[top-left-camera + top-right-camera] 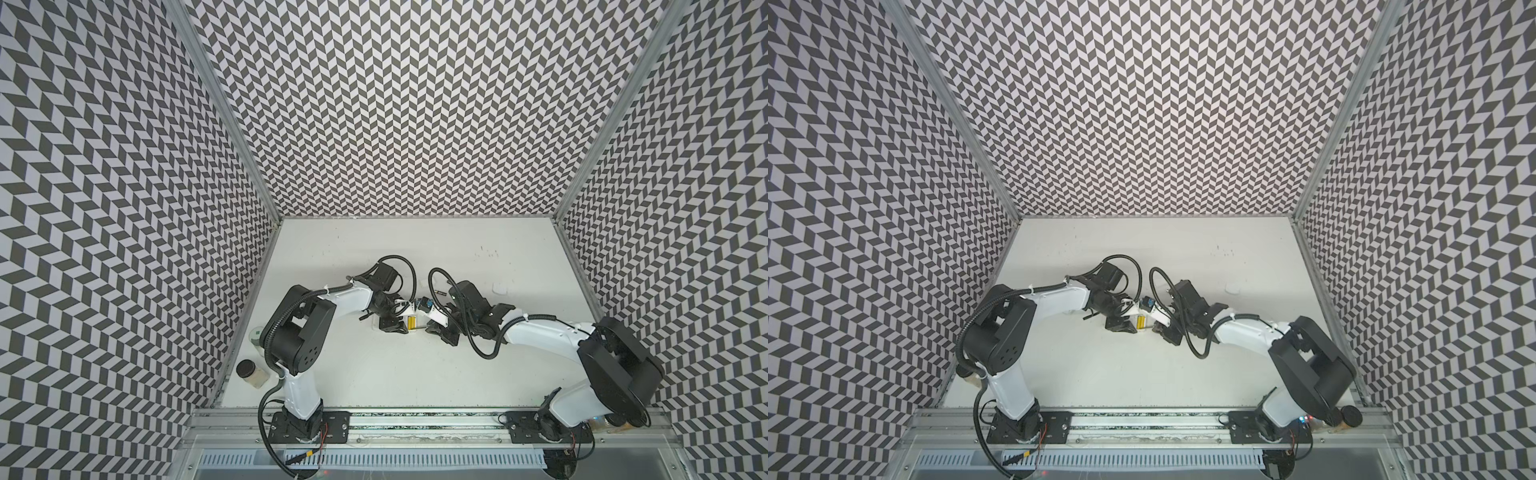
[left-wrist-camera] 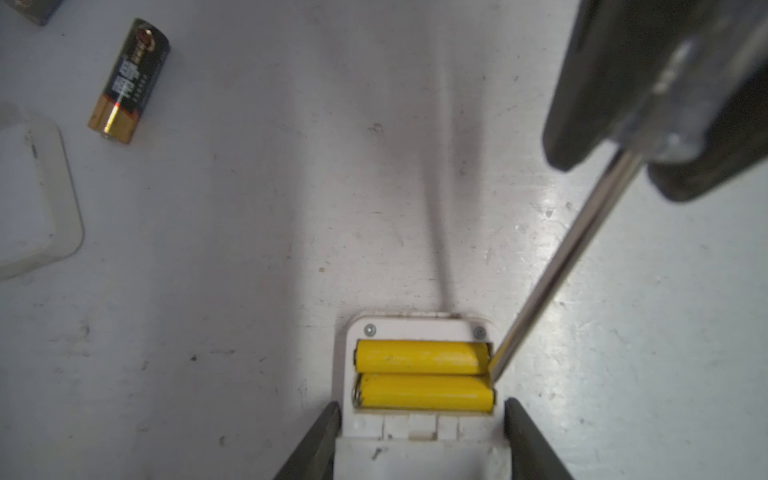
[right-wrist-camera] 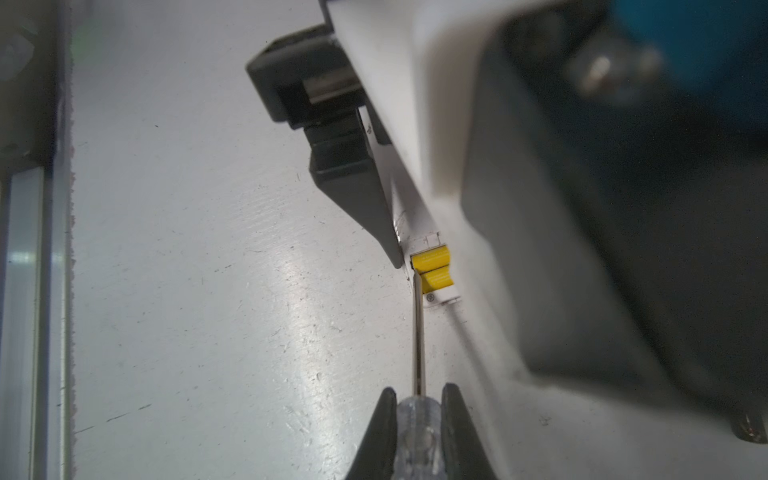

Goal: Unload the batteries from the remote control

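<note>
Left wrist view: my left jaws grasp the white remote control (image 2: 419, 453) by its two sides, one finger pressed to each edge. The remote lies back-up on the bench (image 2: 249, 270). Its battery bay is uncovered, and two yellow batteries (image 2: 419, 357) sit in it side by side, touching along their length. My right jaws are clenched on the clear handle of a screwdriver (image 2: 561, 257). Its metal shaft slants down to the bay's edge, and the tip rests at the ends of the two cells, right where they meet.

The right wrist view shows the same from behind the tool: the handle is pinched between my fingers, and the shaft (image 3: 419, 332) runs straight to the yellow batteries (image 3: 432, 270).

Well apart from the remote, a black-and-gold battery (image 2: 129, 81) lies loose on the bench. Near it lies a flat white cover (image 2: 33, 195) with rounded corners.

In both top views my two arms meet at mid-bench, and the yellow cells (image 1: 411, 323) (image 1: 1140, 322) show between the two wrists.
</note>
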You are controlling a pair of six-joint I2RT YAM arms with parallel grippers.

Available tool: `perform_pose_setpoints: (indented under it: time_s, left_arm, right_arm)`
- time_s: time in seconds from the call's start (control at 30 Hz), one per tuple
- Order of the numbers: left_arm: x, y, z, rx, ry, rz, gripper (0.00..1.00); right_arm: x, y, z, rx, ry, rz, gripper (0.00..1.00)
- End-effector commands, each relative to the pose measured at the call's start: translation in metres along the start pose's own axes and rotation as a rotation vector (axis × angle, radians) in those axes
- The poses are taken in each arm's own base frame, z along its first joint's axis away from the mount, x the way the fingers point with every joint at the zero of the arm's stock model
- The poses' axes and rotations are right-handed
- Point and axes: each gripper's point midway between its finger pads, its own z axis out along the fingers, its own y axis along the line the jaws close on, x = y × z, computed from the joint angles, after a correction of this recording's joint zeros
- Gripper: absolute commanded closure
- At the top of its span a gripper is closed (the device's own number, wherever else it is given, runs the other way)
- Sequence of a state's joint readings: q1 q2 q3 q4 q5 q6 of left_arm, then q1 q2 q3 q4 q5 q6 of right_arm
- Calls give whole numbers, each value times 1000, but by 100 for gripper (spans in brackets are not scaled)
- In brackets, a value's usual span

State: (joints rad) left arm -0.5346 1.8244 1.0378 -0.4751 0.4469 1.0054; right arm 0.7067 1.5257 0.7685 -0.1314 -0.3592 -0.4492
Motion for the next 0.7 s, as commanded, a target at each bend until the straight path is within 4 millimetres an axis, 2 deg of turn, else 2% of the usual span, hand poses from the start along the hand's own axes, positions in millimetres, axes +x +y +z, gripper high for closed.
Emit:
perform_pose_setpoints:
  time_s: [0.0, 0.33, 0.67]
  left_arm:
    - [36, -30, 15, 112, 125, -63, 49]
    - [38, -30, 15, 108, 134, -44, 49]
    - [37, -34, 16, 118, 124, -56, 49]
  right_arm:
    - [10, -8, -6, 67, 41, -9, 100]
    - [14, -18, 0, 175, 80, -65, 100]
    - [-4, -37, -19, 318, 7, -81, 100]
